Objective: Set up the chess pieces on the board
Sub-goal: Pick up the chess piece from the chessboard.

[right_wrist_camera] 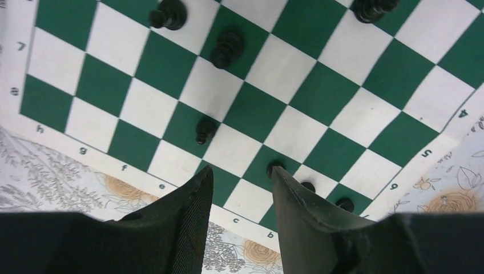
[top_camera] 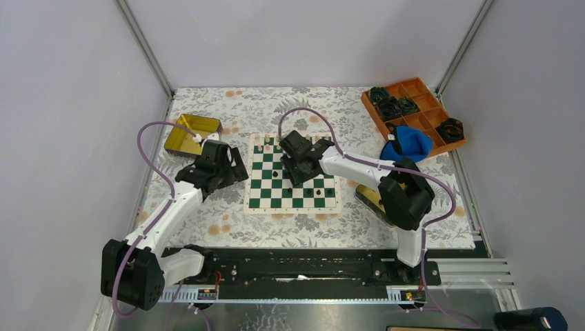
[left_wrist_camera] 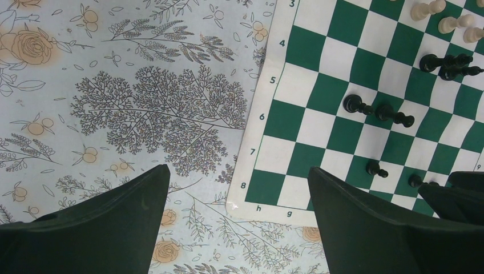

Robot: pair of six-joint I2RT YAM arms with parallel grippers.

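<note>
- Two sets of jaws, both parted and holding nothing: the left gripper (left_wrist_camera: pixel 237 171) gapes wide over the board (left_wrist_camera: pixel 297 142) corner and the flowered desk (left_wrist_camera: pixel 160 108); the right gripper (right_wrist_camera: pixel 241 171) shows a narrower gap over the board's lettered edge.
- You have one black piece (right_wrist_camera: pixel 275 166) right at the right jaw's tip.
- Expect the chess pieces to be light, hard, smooth and quick to topple; pinch one across its narrow stem, coming straight down.
- You see black pieces scattered over green and white squares, and cream pieces (left_wrist_camera: pixel 428 8) bunched along one edge.
- Your board looks thin and slightly rippled.
</note>
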